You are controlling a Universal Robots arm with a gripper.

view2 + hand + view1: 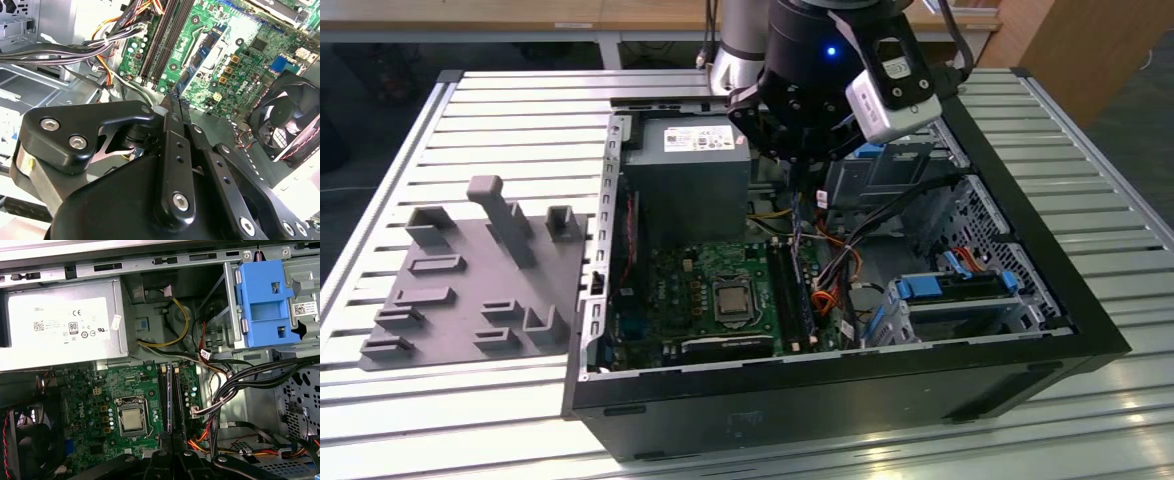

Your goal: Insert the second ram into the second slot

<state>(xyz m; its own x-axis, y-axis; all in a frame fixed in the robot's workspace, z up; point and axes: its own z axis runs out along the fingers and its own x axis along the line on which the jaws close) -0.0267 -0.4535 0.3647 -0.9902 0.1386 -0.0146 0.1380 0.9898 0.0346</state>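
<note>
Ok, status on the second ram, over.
Gripper shut, high over the RAM slots. Blue ram stick along the slots; held, not seated. Cables run beside the slots.

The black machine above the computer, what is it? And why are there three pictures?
It is a robot arm ending in a gripper, its hand. One picture comes from a camera standing off to the side; two come from cameras riding on the arm's wrist. Below it an open computer case lies on a slatted metal table, showing its green circuit board with long memory slots. A grey holder with pegs sits at the exterior view's left. The fingers look pressed together, and I can make out a blue memory stick between them.
</note>
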